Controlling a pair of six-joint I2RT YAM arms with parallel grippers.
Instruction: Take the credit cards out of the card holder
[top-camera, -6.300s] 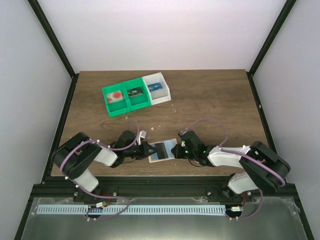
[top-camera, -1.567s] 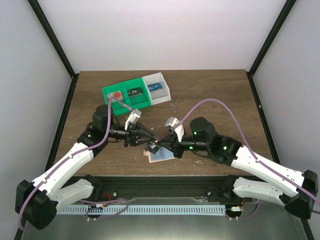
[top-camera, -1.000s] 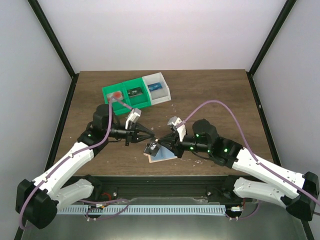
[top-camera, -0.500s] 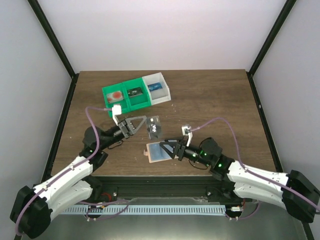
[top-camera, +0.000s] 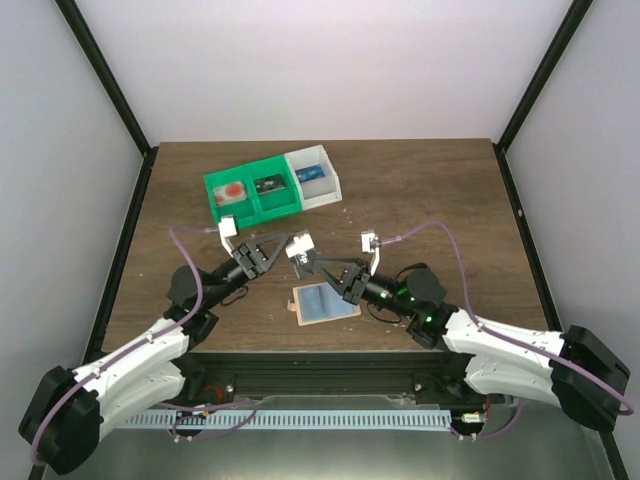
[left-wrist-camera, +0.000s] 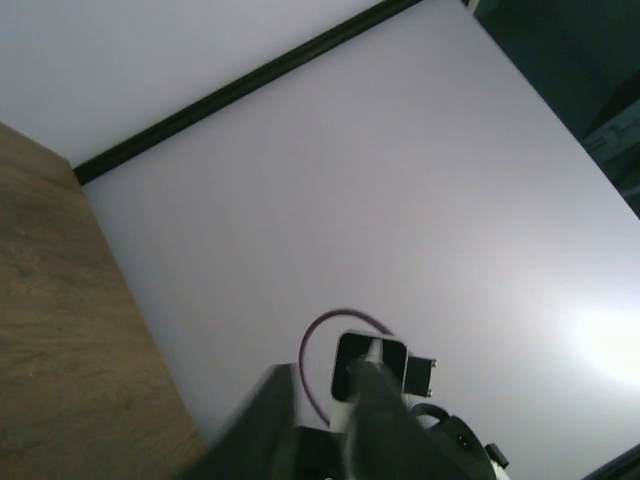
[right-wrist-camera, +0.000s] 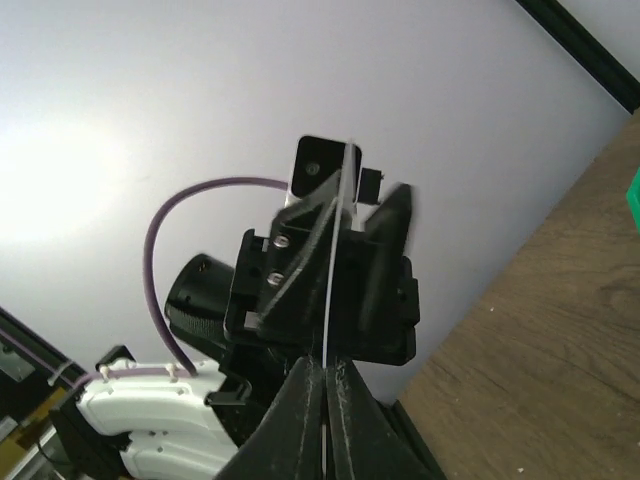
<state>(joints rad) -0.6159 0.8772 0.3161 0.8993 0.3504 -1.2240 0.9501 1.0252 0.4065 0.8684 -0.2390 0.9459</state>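
The tan card holder (top-camera: 297, 309) lies flat near the table's front edge with a light blue credit card (top-camera: 325, 300) on it. Above and behind it, a second credit card (top-camera: 300, 246) hangs in the air between both arms. My left gripper (top-camera: 284, 246) is opening on its left side and my right gripper (top-camera: 320, 264) is shut on its right side. The right wrist view shows that card (right-wrist-camera: 338, 250) edge-on as a thin white line, pinched by my right gripper (right-wrist-camera: 327, 365), with the left gripper (right-wrist-camera: 340, 215) behind. The left gripper (left-wrist-camera: 330, 400) is blurred in the left wrist view.
Two green bins (top-camera: 250, 193) and a white bin (top-camera: 313, 177) stand in a row at the back left, each with a small item inside. Both arms reach inward high over the front of the wooden table (top-camera: 430, 190). Black frame posts edge the table.
Half a second ago the left gripper alone held the raised card, with the right gripper open close by. The right gripper has since moved in and shut on the card.
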